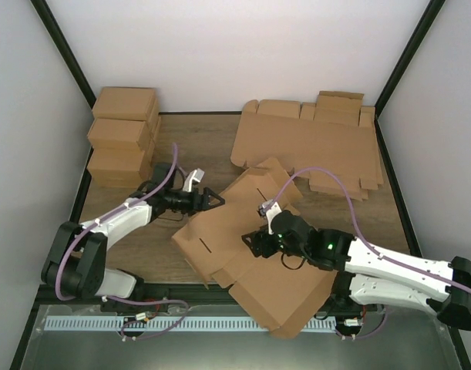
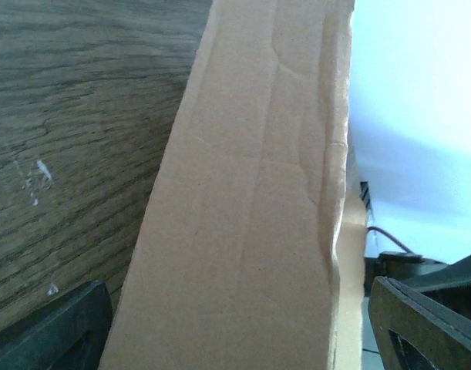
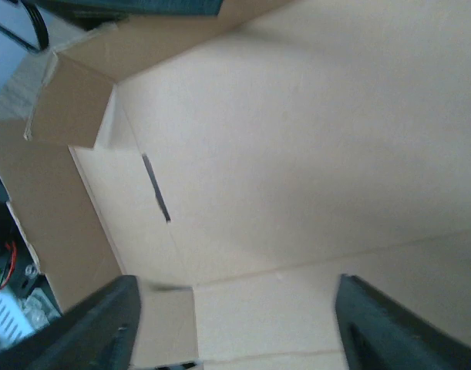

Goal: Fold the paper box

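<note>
1. Over at the far left corner of the wooden counter (image 1: 200,139), a pile of small brown closed boxes (image 1: 123,135) sits by the wall.
2. Next comes the left pincer (image 1: 213,200). It reaches in toward the middle, right at the left edge of the paper box (image 1: 220,239). Its two fingers (image 2: 58,335) are spread wide apart. A raised strip of the cardboard (image 2: 250,231) stands between them. The strip is close to one finger and leaves a gap before the other, so the pincer is not squeezing it.
3. That paper box lies in the middle of the counter, near the front, between the two arms. It is one big brown cut-out sheet, partly bent up. Its front corner sticks out past the counter's front edge. A thin slot (image 3: 156,189) is cut into it.
4. Then comes the right pincer (image 1: 252,243), over the middle of the box and facing down at it. Its fingers (image 3: 92,327) stand wide apart with nothing held between them. I cannot tell if the tips touch the sheet.
5. At the back right lies a thick pile of flat cardboard sheets (image 1: 312,146), just behind the box.
</note>
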Robot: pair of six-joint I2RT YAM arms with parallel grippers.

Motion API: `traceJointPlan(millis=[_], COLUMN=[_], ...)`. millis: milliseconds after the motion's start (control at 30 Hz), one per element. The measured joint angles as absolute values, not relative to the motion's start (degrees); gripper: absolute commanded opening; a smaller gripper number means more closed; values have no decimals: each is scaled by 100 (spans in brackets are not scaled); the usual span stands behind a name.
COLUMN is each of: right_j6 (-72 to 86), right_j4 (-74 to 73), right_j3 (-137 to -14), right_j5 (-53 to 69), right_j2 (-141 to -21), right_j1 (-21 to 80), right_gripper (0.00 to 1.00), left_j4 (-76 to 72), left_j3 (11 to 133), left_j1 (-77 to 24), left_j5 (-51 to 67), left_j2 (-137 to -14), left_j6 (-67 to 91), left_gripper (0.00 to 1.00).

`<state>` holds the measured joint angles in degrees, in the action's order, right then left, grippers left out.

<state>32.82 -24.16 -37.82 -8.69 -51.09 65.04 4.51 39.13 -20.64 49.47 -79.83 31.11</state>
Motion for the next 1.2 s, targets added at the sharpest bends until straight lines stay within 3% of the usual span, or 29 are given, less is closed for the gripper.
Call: traceJointPlan(millis=[67, 167, 500, 833, 967, 1200], right_j6=[3516, 3905, 4772, 5269, 5415, 5513], right_j4=[-2443, -2416, -2150, -1804, -1533, -1319], right_j3=[-3712, -3500, -2536, -1752, -1568, -1522], right_j5=[-617, -259, 548, 985, 996, 1002], right_j2=[-5186, -5164, -4635, -4829, -4897, -5256], right_j1=[6407, 6163, 5443, 5443, 5443, 5443], right_gripper=[50, 41, 37, 7, 4, 4], left_j4=[694, 1160, 1874, 2080, 2274, 2685], left_j3=[4064, 4338, 4807, 5133, 5133, 5336], left_j1=[-2231, -2589, -3352, -3535, -3586, -3492], left_j5=[4694, 4071, 2700, 2648, 2425, 834], left_j2=[-7975, -7961, -7347, -7273, -7301, -7583], left_j6=[2884, 2495, 1782, 1623, 1629, 1546], left_gripper=[88, 84, 82, 83, 88, 93])
